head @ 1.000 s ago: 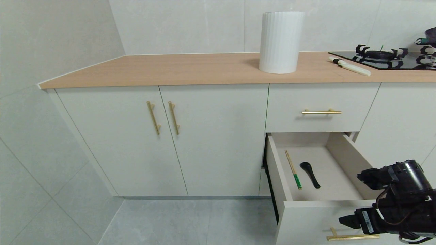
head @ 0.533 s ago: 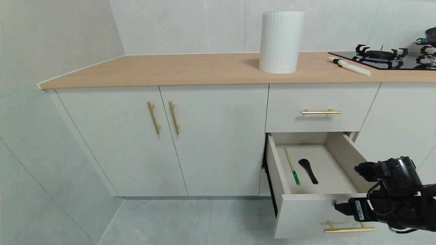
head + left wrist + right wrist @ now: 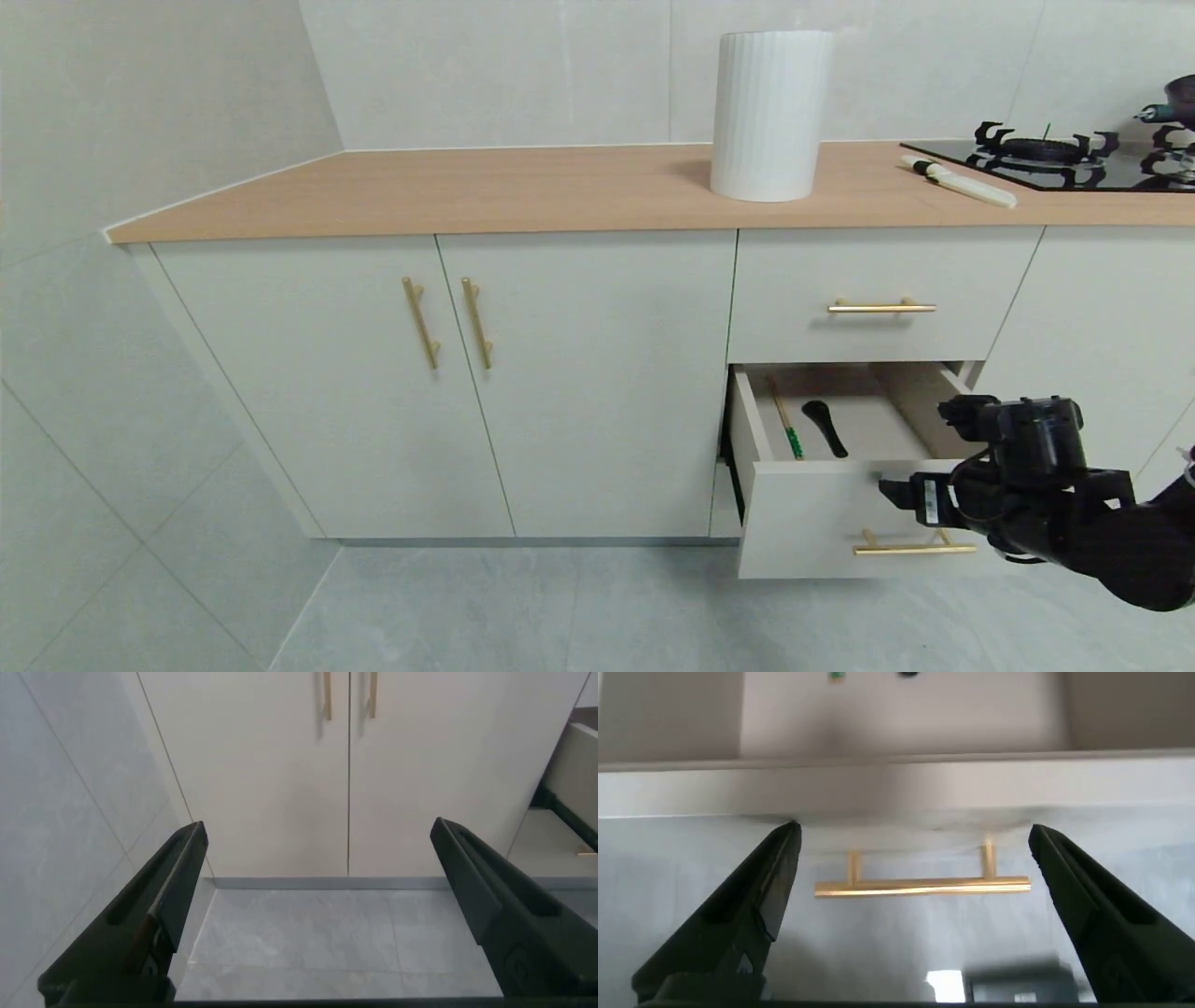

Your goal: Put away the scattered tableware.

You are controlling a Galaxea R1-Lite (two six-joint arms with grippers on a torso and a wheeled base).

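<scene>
The head camera looks forward and down from well back, with the kitchen counter [image 3: 523,191] at 12 o'clock and the open drawer [image 3: 803,523] at 4 o'clock. The right wrist camera faces that drawer's front close up, sharing its handle [image 3: 923,888] with the head view. The left wrist camera sits low, facing the doors [image 3: 346,765] and floor [image 3: 308,943]; the head view has those doors at 9 o'clock.

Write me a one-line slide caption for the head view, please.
Right hand at the front of the partly open lower drawer, chopsticks and a black spoon inside.
</scene>
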